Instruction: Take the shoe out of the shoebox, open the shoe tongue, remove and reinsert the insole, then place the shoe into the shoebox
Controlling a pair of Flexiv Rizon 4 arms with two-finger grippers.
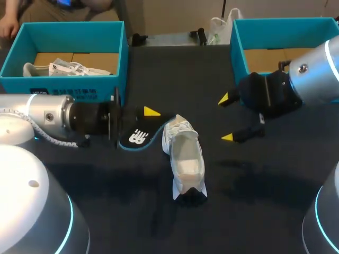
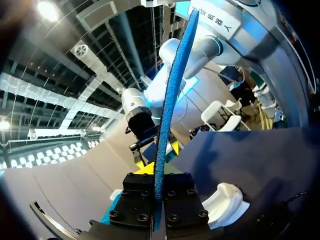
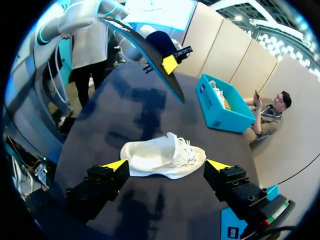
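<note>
Left gripper (image 1: 139, 127) was clenched on the insole (image 1: 139, 136), and the head view gave it flat-on: dark face, blue rim, its end seeming to brush the shoe (image 1: 185, 159). The right wrist view told it differently. From there the insole was held up off the table (image 1: 254, 201), clear of the shoe, one yellow tip against its face. The left wrist view showed it edge-on, a thin blue strip rising from between the two fingers, both pressed to it from either side, with the shoe lower down and beside the gripper.

Right gripper (image 1: 226, 118) was released, fingers spread wide and holding nothing. In the head view it hung off to the shoe's right, near the right box (image 1: 237, 47). Its own camera put the white shoe just ahead of the parted tips, laces showing.

The shoe lay on the table between the two grippers, out of either box. The left box (image 1: 79, 82) sat behind the left arm, a second shoe (image 1: 58, 69) inside it, something only the head and right wrist views caught.
</note>
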